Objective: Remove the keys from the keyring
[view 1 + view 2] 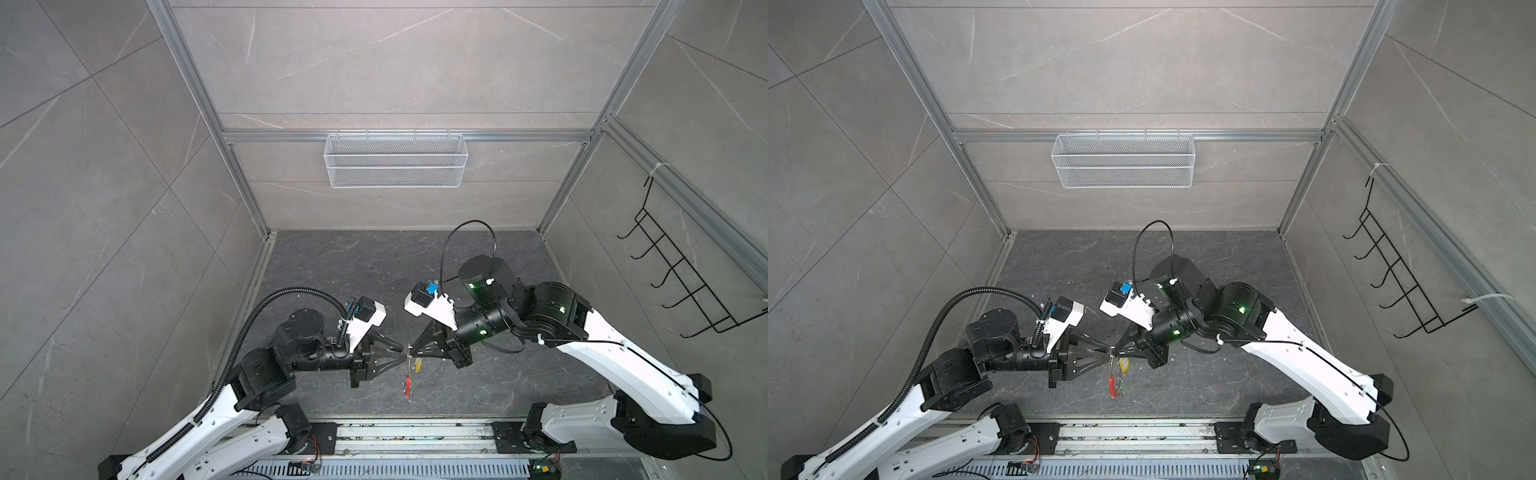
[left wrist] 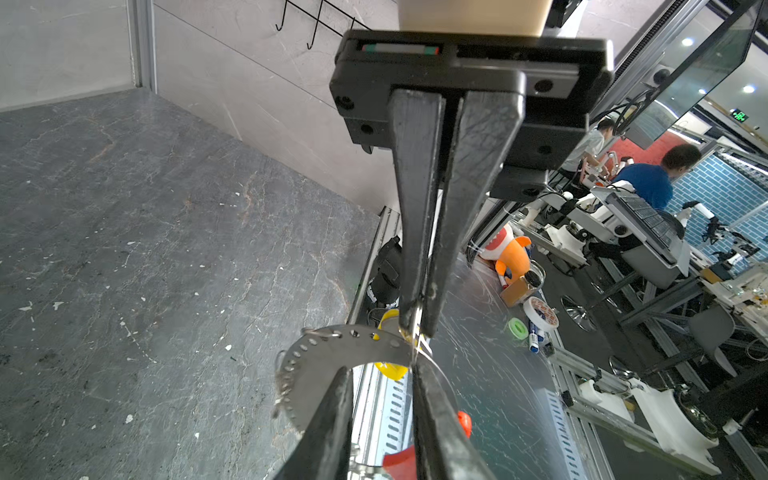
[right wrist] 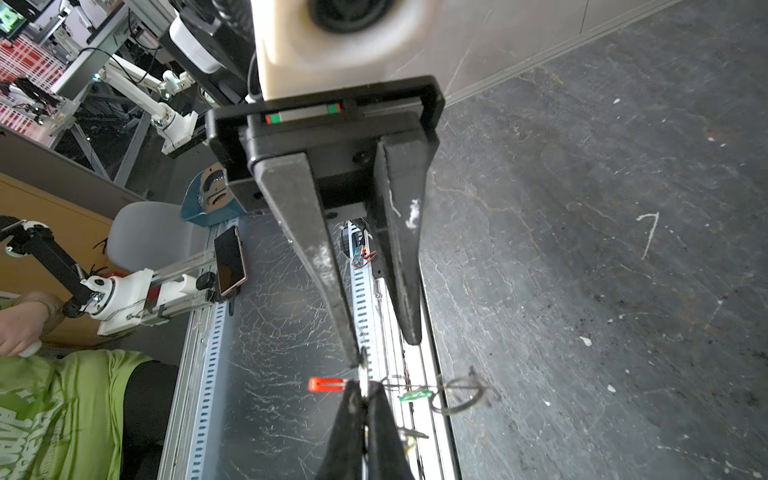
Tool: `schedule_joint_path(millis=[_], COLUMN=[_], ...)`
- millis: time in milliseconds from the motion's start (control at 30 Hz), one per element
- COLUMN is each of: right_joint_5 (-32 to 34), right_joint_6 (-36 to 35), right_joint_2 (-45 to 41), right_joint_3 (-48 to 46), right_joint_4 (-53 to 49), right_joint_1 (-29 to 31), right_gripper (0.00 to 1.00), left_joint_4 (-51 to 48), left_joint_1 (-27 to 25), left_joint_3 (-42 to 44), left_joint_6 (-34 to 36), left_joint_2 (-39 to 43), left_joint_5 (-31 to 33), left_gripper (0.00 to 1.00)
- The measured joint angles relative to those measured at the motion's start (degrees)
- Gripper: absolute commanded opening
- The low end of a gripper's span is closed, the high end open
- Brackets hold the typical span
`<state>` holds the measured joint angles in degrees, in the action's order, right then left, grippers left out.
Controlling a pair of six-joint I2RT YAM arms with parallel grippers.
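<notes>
Both grippers meet above the front middle of the dark table. My right gripper [image 1: 412,353] [image 3: 364,386] is shut on the thin metal of the keyring [image 2: 332,347], which shows as a flat grey perforated arc in the left wrist view. Below the grip hang the red sleeve [image 1: 408,384] [image 3: 326,384], a yellow-tagged key [image 1: 1124,365] [image 2: 390,370] and a green-tagged key [image 1: 1121,390] [image 3: 415,395]. My left gripper [image 1: 401,354] [image 2: 380,368] is open. Its fingers [image 2: 328,415] straddle the arc, and one tip rests against the metal beside the right gripper's tips.
A white wire basket [image 1: 395,160] hangs on the back wall. A black hook rack [image 1: 681,266] is mounted on the right wall. An aluminium rail [image 1: 415,432] with both arm bases runs along the table's front edge, just below the hanging keys.
</notes>
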<state>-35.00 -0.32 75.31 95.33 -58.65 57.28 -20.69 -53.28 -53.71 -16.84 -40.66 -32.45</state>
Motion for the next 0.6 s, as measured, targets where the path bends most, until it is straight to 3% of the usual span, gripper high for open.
schedule_joint_path(millis=[333, 533, 600], right_joint_5=[-0.42, -0.37, -0.37], right_joint_6=[-0.63, -0.81, -0.85], right_joint_2=[1.73, 2.45, 2.45], right_joint_3=[0.31, 0.7, 0.85], right_joint_4=[-1.6, -2.36, -2.56], right_joint_1=[0.0, -0.2, -0.2], right_gripper=[0.0, 0.0, 0.0], left_joint_4=[0.15, 0.2, 0.24], left_joint_1=[0.0, 0.0, 0.0], left_joint_3=[-0.79, -0.81, -0.81], left_joint_6=[0.26, 0.46, 0.35], left_joint_2=[-1.29, -1.9, -1.9], left_joint_5=[-2.67, -3.32, -3.56], left_gripper=[0.21, 0.0, 0.0])
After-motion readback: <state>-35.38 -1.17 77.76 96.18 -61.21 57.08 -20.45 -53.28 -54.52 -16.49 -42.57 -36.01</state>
